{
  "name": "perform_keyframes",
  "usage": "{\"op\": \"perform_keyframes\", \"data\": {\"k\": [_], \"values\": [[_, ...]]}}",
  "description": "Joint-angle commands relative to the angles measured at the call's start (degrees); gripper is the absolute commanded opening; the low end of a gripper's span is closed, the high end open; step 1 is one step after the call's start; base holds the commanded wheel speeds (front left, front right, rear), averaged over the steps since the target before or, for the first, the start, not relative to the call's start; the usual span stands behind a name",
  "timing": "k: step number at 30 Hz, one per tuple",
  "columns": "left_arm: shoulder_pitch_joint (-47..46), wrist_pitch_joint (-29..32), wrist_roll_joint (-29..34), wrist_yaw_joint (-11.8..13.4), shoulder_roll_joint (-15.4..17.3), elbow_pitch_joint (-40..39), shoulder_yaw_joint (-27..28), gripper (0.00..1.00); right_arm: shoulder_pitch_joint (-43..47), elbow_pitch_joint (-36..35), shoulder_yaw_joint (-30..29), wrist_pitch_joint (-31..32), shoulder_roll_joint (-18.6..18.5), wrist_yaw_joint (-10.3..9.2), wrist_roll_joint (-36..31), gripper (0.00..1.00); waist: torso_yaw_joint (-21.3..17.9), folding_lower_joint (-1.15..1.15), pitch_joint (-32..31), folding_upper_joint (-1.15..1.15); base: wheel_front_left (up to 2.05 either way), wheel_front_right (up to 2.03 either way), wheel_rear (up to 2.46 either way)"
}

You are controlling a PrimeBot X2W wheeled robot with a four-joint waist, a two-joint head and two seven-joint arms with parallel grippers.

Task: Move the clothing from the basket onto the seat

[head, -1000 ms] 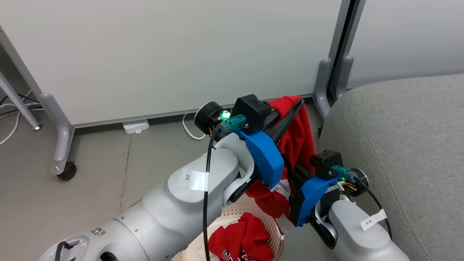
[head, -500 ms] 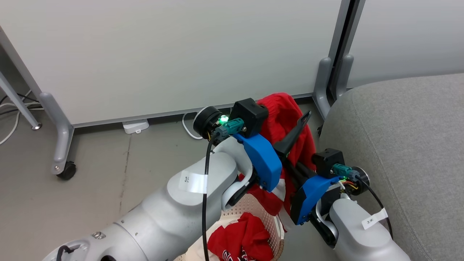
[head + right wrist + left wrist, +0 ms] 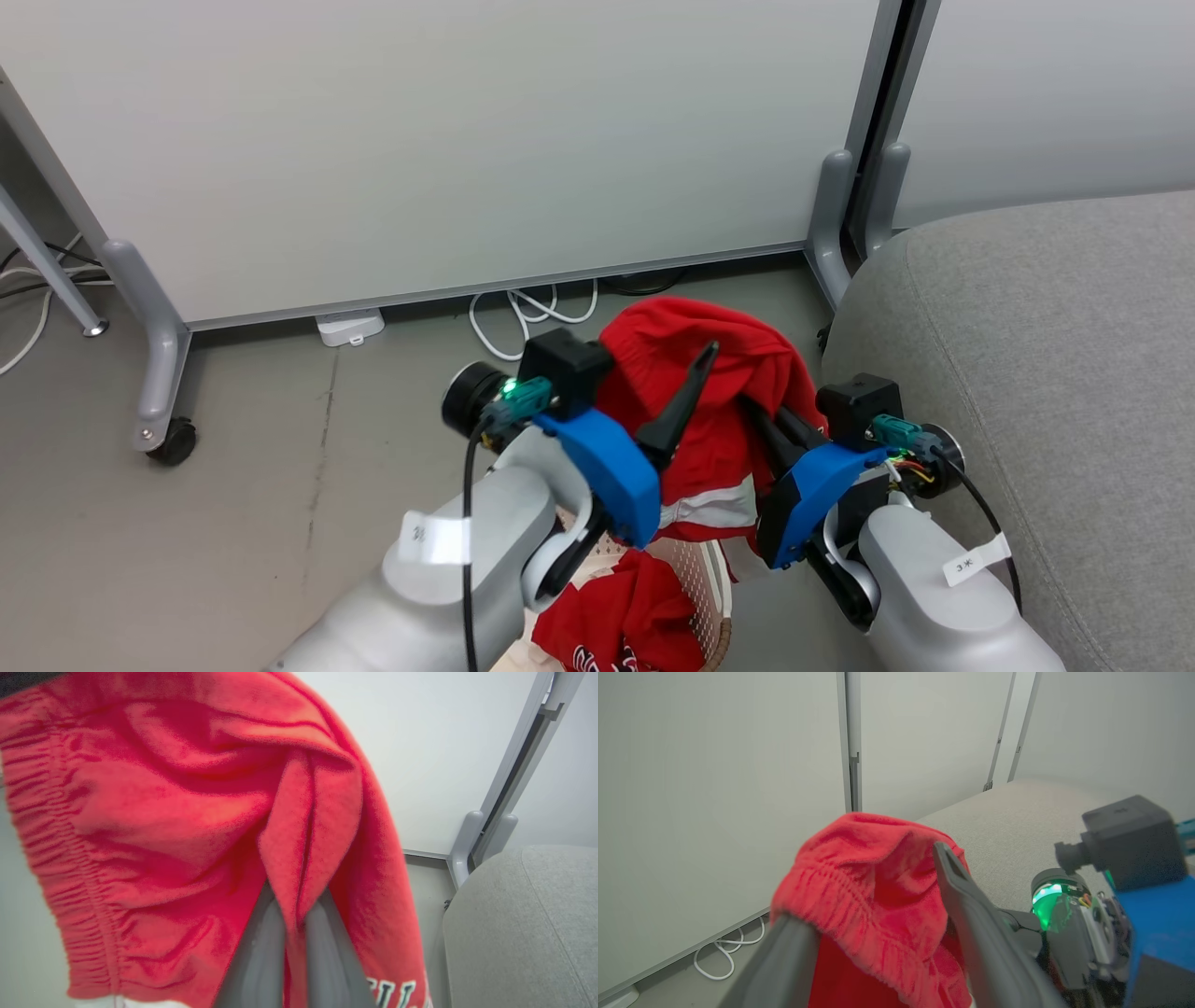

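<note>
Clamped in right gripper (image 3: pixel 298 900): red garment (image 3: pixel 653 345), hanging above basket (image 3: pixel 721 597). Spread wide, gripping nothing: left gripper (image 3: pixel 864 891), garment draped over one finger. Just right of both, nearer right arm: seat (image 3: pixel 1027 355). More clothing (image 3: pixel 625 616) down in basket.

The left forearm (image 3: pixel 448 551) and right forearm (image 3: pixel 943 597) reach forward side by side. The left end effector (image 3: pixel 871 877) points forward, its two dark fingers (image 3: pixel 971 914) spread wide apart. The right end effector (image 3: pixel 294 914) is pinched tight on a fold of clothing (image 3: pixel 163 812).
</note>
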Motion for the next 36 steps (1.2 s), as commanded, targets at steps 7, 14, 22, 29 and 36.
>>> {"op": "perform_keyframes", "data": {"k": [7, 14, 22, 29, 36], "values": [[10.2, -0.3, 9.4, 0.1, 4.0, -7.4, 9.4, 1.00, 1.1, -0.8, -1.3, -0.3, -0.1, 0.01, -0.4, 0.00, -0.4, 0.00, -0.1, 0.00, 0.00, 0.00, 0.00], [20.5, -0.3, 20.0, -0.6, 6.6, -15.4, 19.8, 1.00, 1.1, -1.2, -2.1, -0.3, -0.1, 0.01, -1.0, 0.00, -0.8, 0.00, 0.1, 0.00, 0.00, 0.00, 0.00], [29.7, -0.3, 28.5, -1.8, 5.8, -18.9, 30.7, 1.00, 1.6, -1.6, -2.9, -0.3, -0.1, 0.01, -1.3, 0.00, -1.1, 0.00, 0.2, 0.00, 0.00, 0.00, 0.00], [33.5, -0.3, 32.5, -2.8, 4.4, -19.6, 37.0, 1.00, 1.7, -1.8, -3.0, -0.3, -0.1, 0.01, -1.3, 0.00, -1.6, 0.00, 0.3, 0.00, 0.00, 0.00, 0.00], [35.3, -0.3, 35.3, -4.4, 2.5, -19.7, 40.9, 1.00, 1.6, -1.8, -3.5, -0.3, -0.1, 0.01, -1.7, 0.00, -1.8, 0.00, 0.5, 0.00, 0.00, 0.00, 0.00]]}}
